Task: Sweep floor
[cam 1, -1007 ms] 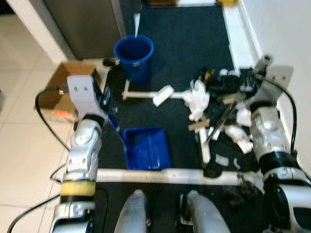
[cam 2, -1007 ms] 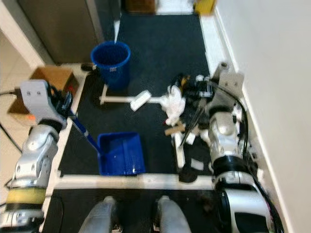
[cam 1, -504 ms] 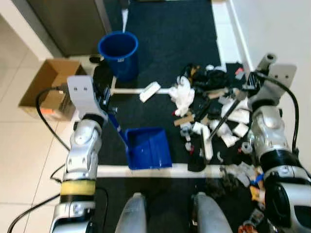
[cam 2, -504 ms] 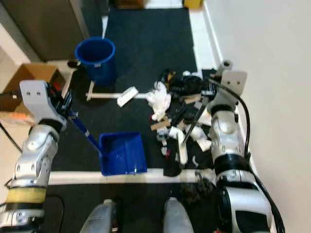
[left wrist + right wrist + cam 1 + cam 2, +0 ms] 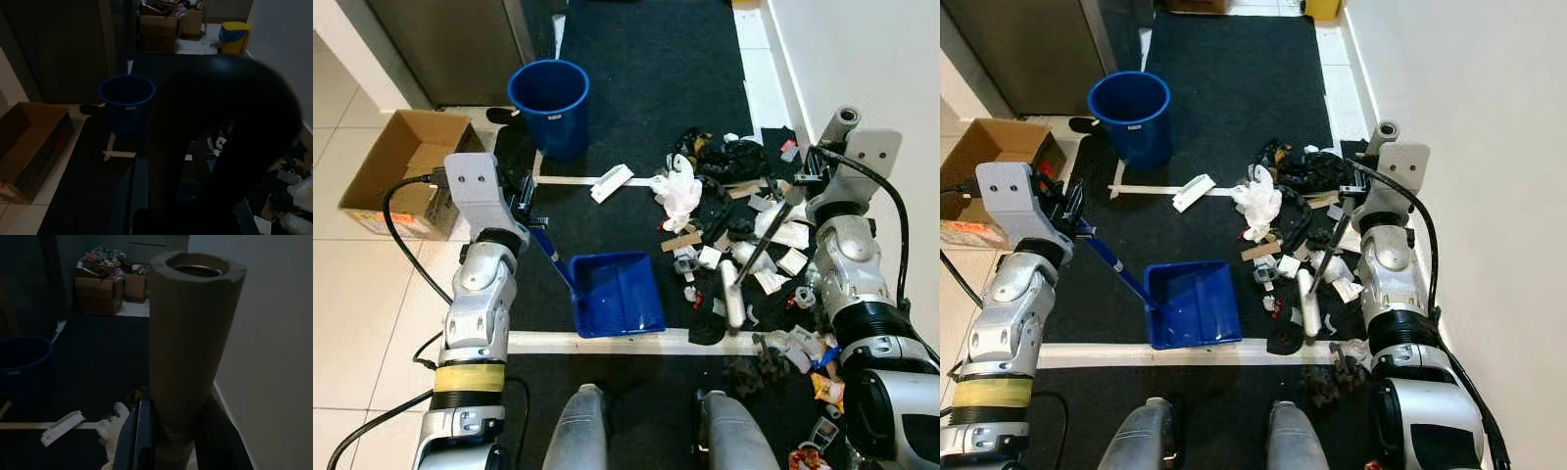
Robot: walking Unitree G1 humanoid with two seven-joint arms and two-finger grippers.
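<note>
A blue dustpan [image 5: 618,294] lies flat on the dark mat, its mouth towards a pile of litter [image 5: 724,211] of paper scraps, black bits and white wrappers. My left gripper [image 5: 525,213] is shut on the dustpan's blue handle [image 5: 551,257]. My right gripper [image 5: 805,179], near the wall, is shut on the broom's grey handle [image 5: 188,357], with a black finger [image 5: 142,440] on each side. The broom's dark stick [image 5: 762,243] slants down to a white head [image 5: 732,305] resting among the litter, right of the dustpan.
A blue bucket [image 5: 548,93] stands at the left edge of the mat and an open cardboard box [image 5: 396,171] sits on the tiles to the left. White tape [image 5: 636,341] crosses the mat before my feet. More litter [image 5: 813,392] lies by the white wall [image 5: 891,69].
The whole picture has shifted, so the bucket and litter sit differently and more litter shows at the right. Both grippers keep their holds; dustpan and broom head stay about where they were.
</note>
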